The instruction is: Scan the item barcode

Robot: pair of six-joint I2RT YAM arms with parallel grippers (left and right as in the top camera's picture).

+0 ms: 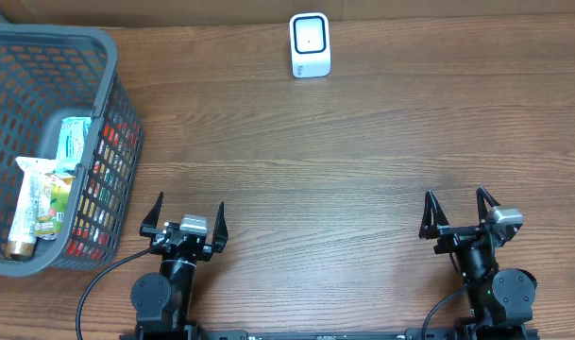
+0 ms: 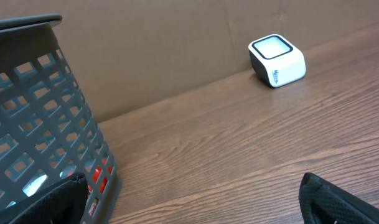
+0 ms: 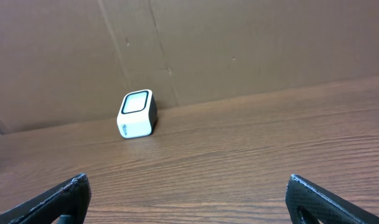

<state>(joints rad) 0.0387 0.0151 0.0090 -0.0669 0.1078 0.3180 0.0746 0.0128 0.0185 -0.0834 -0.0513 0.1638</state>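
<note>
Left hand point(image 1: 191, 201) and right hand point(image 1: 454, 193) wide open, empty, at front edge of the worktop point(image 1: 363, 170).
Scanner point(image 1: 311, 44) at back edge; basket point(image 1: 42, 38) at left edge holds packets point(image 1: 37, 203), print unreadable.

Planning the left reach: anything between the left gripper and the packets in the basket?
Yes. The basket has its mesh wall between the left gripper and the packets lying inside. Nothing visible stands between basket and scanner.

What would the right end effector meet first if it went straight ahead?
Probably nothing on the table: the right end effector points at the cardboard wall; the scanner sits left of that line.
</note>
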